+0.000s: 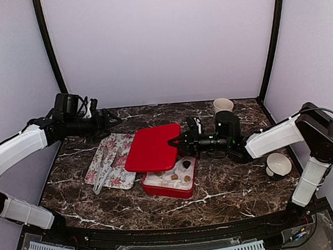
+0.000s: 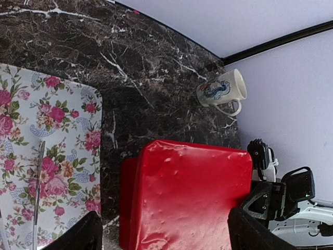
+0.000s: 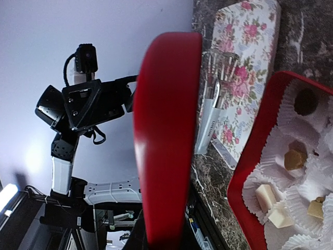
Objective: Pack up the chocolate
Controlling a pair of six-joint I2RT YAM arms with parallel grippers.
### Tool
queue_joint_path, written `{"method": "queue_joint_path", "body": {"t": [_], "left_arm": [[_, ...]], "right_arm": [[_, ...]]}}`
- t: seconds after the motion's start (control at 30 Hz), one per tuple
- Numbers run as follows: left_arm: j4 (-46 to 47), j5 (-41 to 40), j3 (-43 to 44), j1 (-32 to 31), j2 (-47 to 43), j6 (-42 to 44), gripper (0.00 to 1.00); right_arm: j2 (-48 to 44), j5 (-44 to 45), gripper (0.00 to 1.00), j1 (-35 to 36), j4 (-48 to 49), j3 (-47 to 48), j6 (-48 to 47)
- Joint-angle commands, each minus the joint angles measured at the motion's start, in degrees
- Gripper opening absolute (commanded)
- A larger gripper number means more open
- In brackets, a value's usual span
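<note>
Sitting in white paper cups [image 3: 321,119] inside the red rectangular box [image 1: 165,190], the small chocolate pieces [image 3: 295,159] look packed, so closing seems the step in hand. Just above them, the right claw [image 1: 176,141] clamps the edge of the glossy red lid [image 1: 152,148]. Next, it must lower the lid squarely. The left claw [image 1: 111,116] hangs spread and empty, far left.

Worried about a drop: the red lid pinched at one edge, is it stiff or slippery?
Probably stiff: the red lid shows no sag though the right gripper grips only one edge. Its glossy surface looks slippery, so it might pivot in the jaws.
</note>
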Motion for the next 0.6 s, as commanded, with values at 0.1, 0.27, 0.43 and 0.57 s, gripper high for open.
{"method": "queue_joint_path", "body": {"t": [0.1, 0.27, 0.43, 0.57], "left_arm": [[-1.5, 5.1, -3.4, 0.2, 3.4, 10.4, 0.8], [-1.4, 6.1, -4.6, -2.0, 7.3, 13.3, 0.75], [-1.9, 4.6, -3.5, -5.5, 12.0, 15.2, 0.7], [-1.5, 4.0, -2.6, -8.5, 15.9, 15.2, 0.69]], "right_arm": [[2.6, 1.4, 0.0, 1.5, -4.2, 2.9, 0.7], [3.2, 1.0, 0.0, 1.6, -5.6, 2.3, 0.8], [1.8, 0.6, 0.0, 1.5, -7.7, 0.7, -0.4], [0.4, 0.2, 0.0, 1.5, -8.3, -0.5, -0.6]]}}
